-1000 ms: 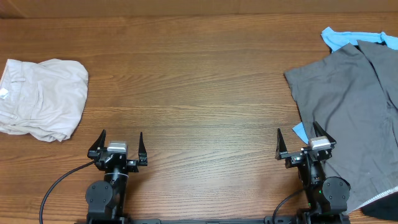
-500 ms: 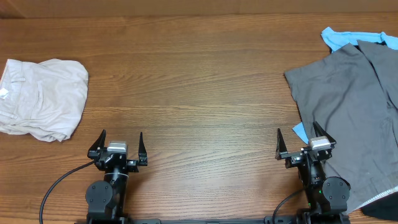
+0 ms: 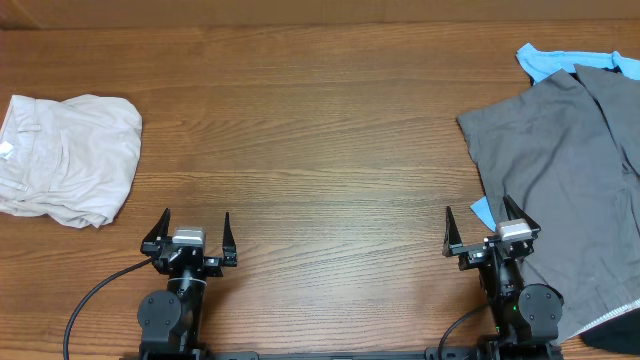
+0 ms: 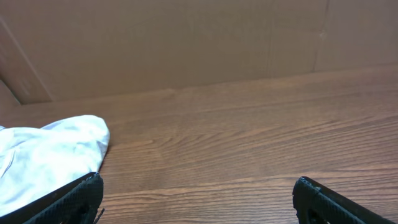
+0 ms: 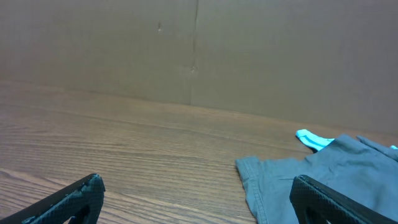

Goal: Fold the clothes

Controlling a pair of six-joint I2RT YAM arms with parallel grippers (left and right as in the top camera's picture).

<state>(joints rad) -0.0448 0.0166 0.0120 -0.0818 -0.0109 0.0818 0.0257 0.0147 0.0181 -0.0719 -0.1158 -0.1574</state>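
Note:
The grey shorts lie spread at the right side of the table, running off the right edge of the overhead view; their far end shows in the right wrist view. My right gripper is open and empty at the front, its right finger over the shorts' left edge. My left gripper is open and empty at the front left, far from the shorts. In the wrist views both pairs of fingers are spread wide.
A cream garment lies bunched at the far left, also in the left wrist view. A light-blue garment pokes out from under the shorts at the back right and near my right gripper. A brown wall stands behind the table.

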